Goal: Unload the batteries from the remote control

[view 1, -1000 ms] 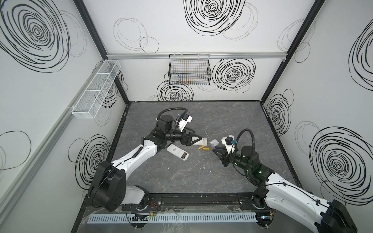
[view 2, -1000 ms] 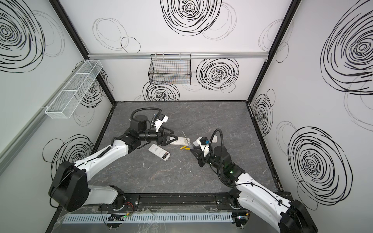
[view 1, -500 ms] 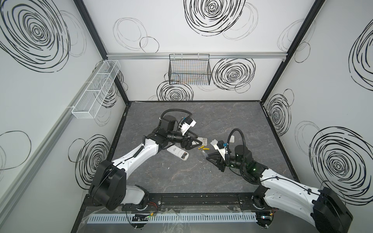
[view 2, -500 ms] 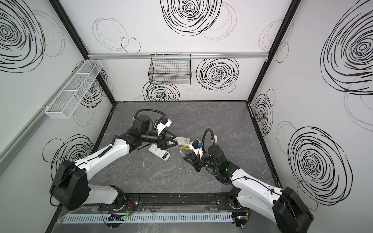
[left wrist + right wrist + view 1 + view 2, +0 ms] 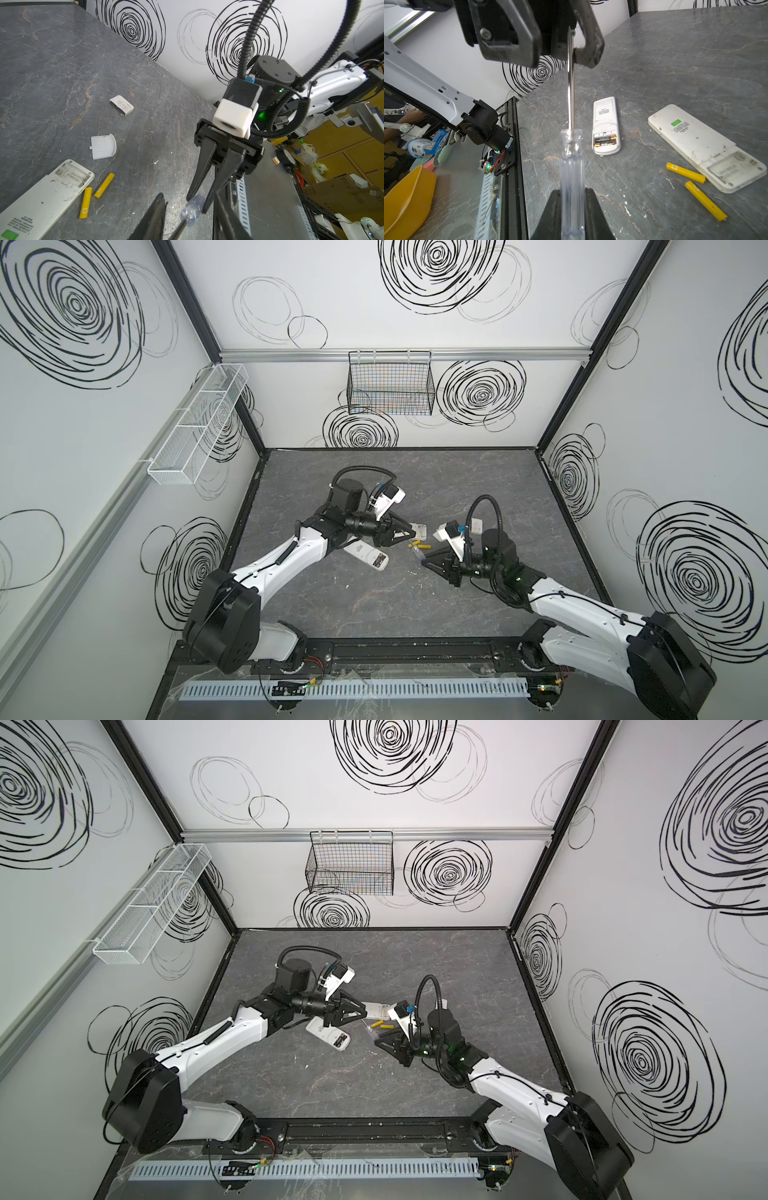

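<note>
Gripping the screwdriver [image 5: 572, 158] handle, right gripper [image 5: 572, 192] offers its shaft to the half-open left gripper [image 5: 558, 58], seemingly unclamped; early release could drop it. Yellow batteries [image 5: 684, 172] lie on bench [image 5: 675, 62]; black batteries [image 5: 605, 141] sit in remote [image 5: 605, 116].

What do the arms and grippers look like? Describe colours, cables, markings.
The left arm and right arm have white links and black joints. The left gripper and right gripper each have two black fingers tapering to points, beneath a white-fronted camera. A ribbed black cable loops over each wrist. A green light glows on the right arm.
</note>
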`<state>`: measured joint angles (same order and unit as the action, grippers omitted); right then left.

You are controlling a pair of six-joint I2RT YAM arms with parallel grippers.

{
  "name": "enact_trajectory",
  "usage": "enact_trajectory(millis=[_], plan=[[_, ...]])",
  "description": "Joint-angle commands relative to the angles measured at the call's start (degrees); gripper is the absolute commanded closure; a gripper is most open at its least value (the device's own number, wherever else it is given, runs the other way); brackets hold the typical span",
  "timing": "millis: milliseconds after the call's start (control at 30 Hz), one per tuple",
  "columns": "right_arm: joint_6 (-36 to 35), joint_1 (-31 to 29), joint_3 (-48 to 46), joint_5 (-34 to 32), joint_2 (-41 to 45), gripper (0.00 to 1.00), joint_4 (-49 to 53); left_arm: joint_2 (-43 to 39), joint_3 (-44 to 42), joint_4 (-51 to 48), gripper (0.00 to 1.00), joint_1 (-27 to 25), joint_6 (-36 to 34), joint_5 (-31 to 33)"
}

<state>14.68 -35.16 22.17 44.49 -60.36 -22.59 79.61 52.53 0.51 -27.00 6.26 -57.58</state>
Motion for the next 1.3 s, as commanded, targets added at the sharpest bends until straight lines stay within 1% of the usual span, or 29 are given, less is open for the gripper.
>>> enact_trajectory(millis=[0, 67, 167, 233, 300, 400, 433, 500, 600, 667, 733, 800, 867, 933, 1000, 1033, 1133, 1200, 1267], plan=[[0.3, 0.5, 2.8, 1.6, -0.5, 1.00, -0.6, 0.3, -0.7, 2.1, 0.61, -0.7, -0.7, -1.8], [-0.1, 0.8, 3.0, 1.7, -0.5, 1.00, -0.3, 0.3, -0.9, 2.2, 0.65, -0.8, -0.7, -1.7], [0.4, 1.2, 3.3, 2.4, -0.4, 1.00, -0.1, 0.3, -0.8, 1.8, 0.75, -0.8, -1.1, -1.3], [1.3, 1.3, 2.9, 2.5, -0.3, 1.00, -1.4, 0.2, -1.1, 2.2, 0.90, -0.7, -1.1, -1.2], [1.6, 1.4, 3.2, 2.5, -0.5, 1.00, -1.6, 0.1, -1.3, 2.5, 1.00, -0.6, -1.2, -1.0], [2.4, 1.6, 4.0, 2.1, -0.5, 0.98, -0.7, 0.3, -1.0, 2.6, 1.00, -0.4, -0.7, -0.4], [3.1, 1.8, 3.8, 1.9, -0.1, 0.94, -1.3, 0.0, -1.1, 3.0, 1.00, -0.3, -0.3, -0.4], [4.8, 2.1, 3.2, 1.3, 0.8, 0.82, -3.3, -0.1, -1.7, 5.2, 1.00, 0.3, 2.0, -0.6], [7.4, 2.5, 2.5, -1.3, 2.8, 0.63, -5.3, -0.4, -3.0, 11.6, 1.00, 2.4, 9.0, -1.2], [10.0, 2.8, 0.9, -3.1, 5.0, 0.52, -9.4, -0.8, -4.5, 17.9, 1.00, 4.3, 15.4, -1.5], [13.8, 3.1, -1.7, -6.0, 7.1, 0.42, -15.8, -1.4, -7.2, 27.6, 1.00, 6.3, 24.6, -1.6], [18.5, 3.2, -4.0, -10.0, 8.2, 0.36, -22.6, -1.8, -9.9, 38.0, 1.00, 8.2, 33.8, -0.6], [24.0, 3.1, -6.4, -14.3, 8.4, 0.31, -29.8, -2.2, -12.6, 46.9, 1.00, 9.8, 43.1, 1.7], [29.8, 3.2, -8.7, -18.6, 7.3, 0.27, -37.7, -2.5, -15.4, 55.4, 1.00, 10.9, 51.8, 4.9], [33.2, 3.1, -9.3, -20.3, 5.1, 0.27, -42.7, -2.7, -17.1, 60.1, 1.00, 11.1, 57.5, 7.4], [34.0, 3.0, -8.7, -20.2, 3.8, 0.27, -42.9, -2.7, -17.7, 61.5, 1.00, 11.0, 59.9, 8.4], [33.7, 2.6, -6.4, -18.3, -0.1, 0.27, -46.3, -2.5, -18.6, 64.2, 1.00, 10.3, 64.4, 10.4], [33.1, 2.2, -6.0, -17.2, -2.5, 0.27, -49.7, -2.2, -18.8, 66.6, 1.00, 9.4, 65.3, 10.6], [31.6, 2.1, -4.4, -13.9, -5.5, 0.30, -52.7, -1.8, -18.7, 67.6, 1.00, 8.3, 66.3, 10.6]])
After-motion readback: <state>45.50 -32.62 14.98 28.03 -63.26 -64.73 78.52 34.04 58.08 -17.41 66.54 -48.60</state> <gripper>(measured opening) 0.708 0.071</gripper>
